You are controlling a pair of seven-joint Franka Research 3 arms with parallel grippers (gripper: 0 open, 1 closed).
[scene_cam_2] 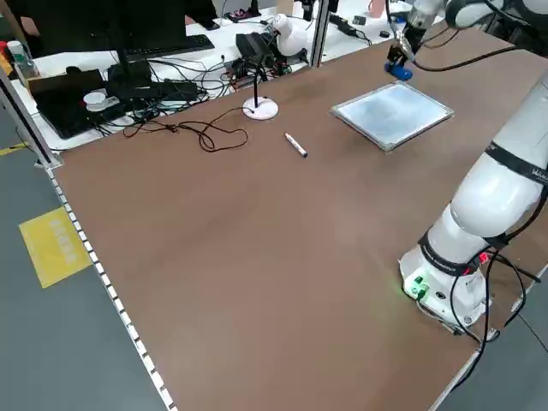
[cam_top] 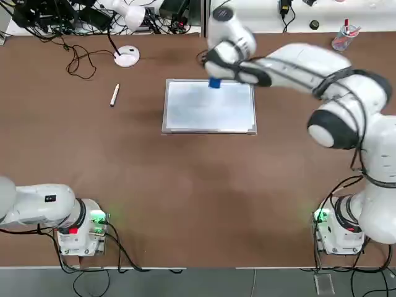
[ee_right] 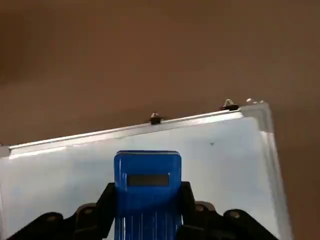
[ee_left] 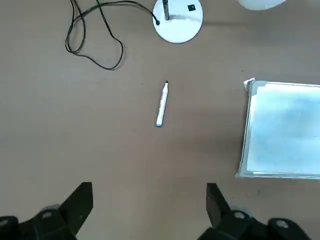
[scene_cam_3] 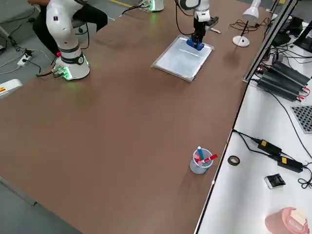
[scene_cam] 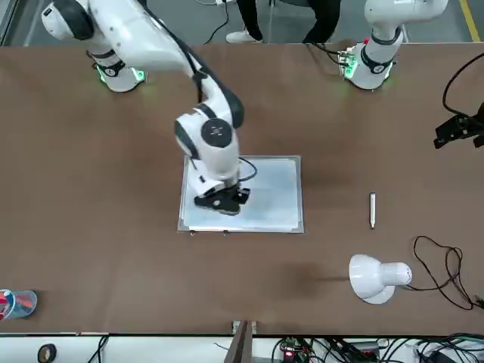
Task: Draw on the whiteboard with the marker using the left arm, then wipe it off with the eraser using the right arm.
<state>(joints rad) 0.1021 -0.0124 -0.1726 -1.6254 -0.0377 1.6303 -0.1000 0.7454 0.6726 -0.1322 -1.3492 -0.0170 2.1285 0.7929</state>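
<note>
The right gripper is clenched on the eraser, a blue block whose free end sticks out past the fingertips (the fingers press its two long sides). Gripper and eraser hang over the board at the edge farthest from the robot, the eraser just inside the frame there; whether it touches the surface cannot be told. In the right side view the eraser points down from the gripper toward the far end of the board. In the front view the right arm reaches in over the table and its wrist covers part of the board.

The board's surface beneath the tool looks faintly smeared bluish, with no clear line on it.

The marker lies flat on the bare table, well apart from the right gripper, off to the board's left side as the robot sees it, near a lamp base with a loose black cable.

The left gripper is released, its fingers spread wide and holding nothing, up above the table with the marker out in front of it and the board's corner off to one side. The left arm reaches out sideways from its base.

A cup of pens stands near the table edge, far from either tool.
</note>
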